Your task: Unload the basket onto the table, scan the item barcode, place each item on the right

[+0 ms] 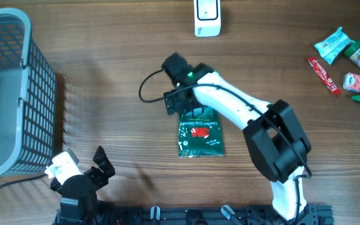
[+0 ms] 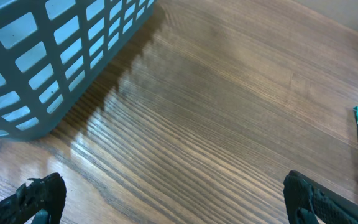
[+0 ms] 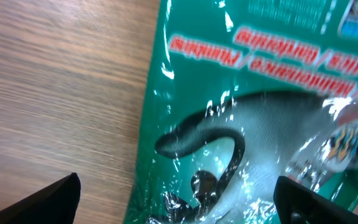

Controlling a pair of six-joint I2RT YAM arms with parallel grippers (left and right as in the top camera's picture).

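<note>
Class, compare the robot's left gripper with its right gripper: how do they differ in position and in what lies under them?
The right gripper hovers over the far end of the green glove packet; the left gripper sits near the blue basket. Under the right gripper lies printed plastic; under the left gripper, bare wooden table. Both stand open and hold nothing.

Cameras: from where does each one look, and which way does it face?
Overhead: above the table, facing down; shows left arm, right arm, basket, green packet.
Left wrist: on the left arm, facing the table and basket; its open fingers show below.
Right wrist: close above the packet, facing down; its open fingers show below.
Shared: all three see the packet.
</note>
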